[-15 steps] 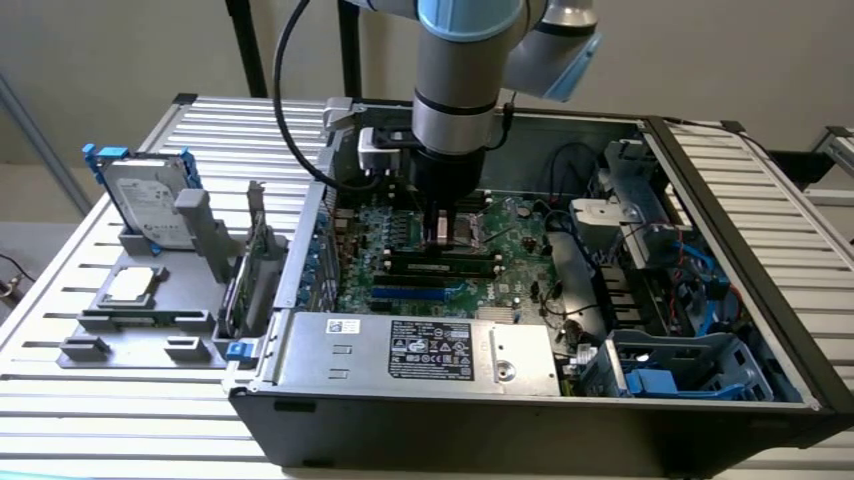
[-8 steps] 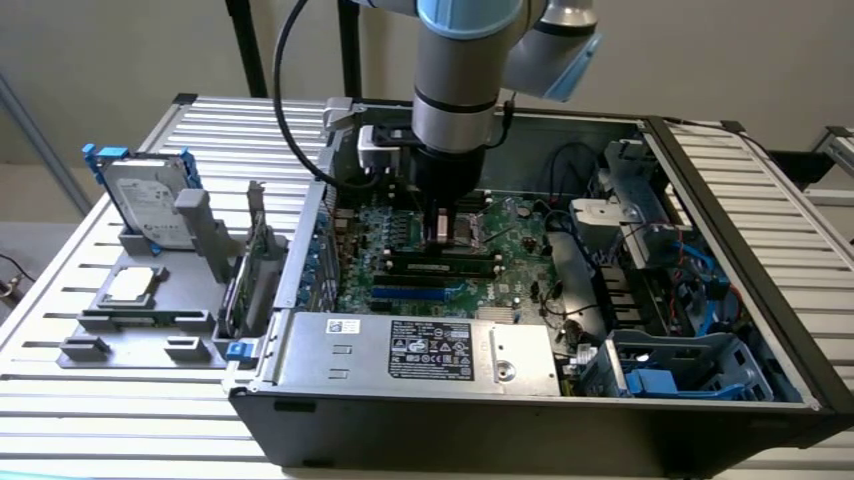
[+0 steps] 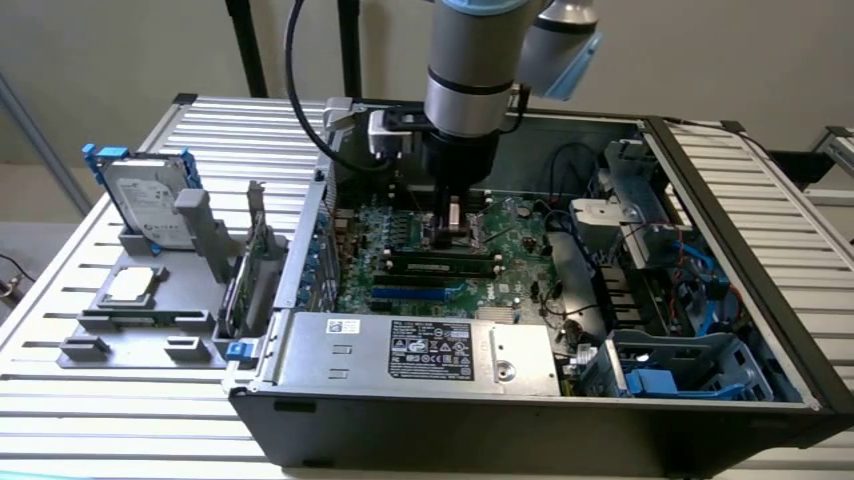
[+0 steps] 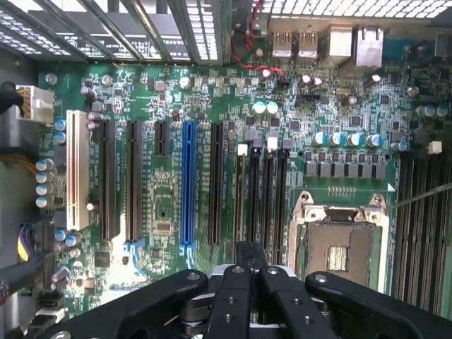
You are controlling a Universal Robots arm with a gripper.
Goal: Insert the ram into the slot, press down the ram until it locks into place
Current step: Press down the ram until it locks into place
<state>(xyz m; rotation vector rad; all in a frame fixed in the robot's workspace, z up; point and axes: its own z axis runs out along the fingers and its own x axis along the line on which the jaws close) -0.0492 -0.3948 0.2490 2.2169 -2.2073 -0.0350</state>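
The ram [image 3: 438,264], a long thin green strip, stands on edge in one of the black slots [image 3: 400,252] on the motherboard inside the open computer case. In the exterior view my gripper [image 3: 454,236] hangs straight down over the middle of the ram, its tip at or just above the strip's upper edge. In the wrist view my gripper [image 4: 248,251] has its two black fingers pressed together, nothing showing between them, above the group of parallel black slots [image 4: 267,201]. I cannot tell whether the tip touches the ram.
The silver CPU socket [image 4: 339,244] lies beside the slots, with a blue slot [image 4: 188,183] on their other side. A power supply [image 3: 414,350] fills the case's front. Cables and a blue drive cage [image 3: 681,372] sit toward the exterior view's right. A hard drive [image 3: 140,195] stands on a grey fixture outside the case.
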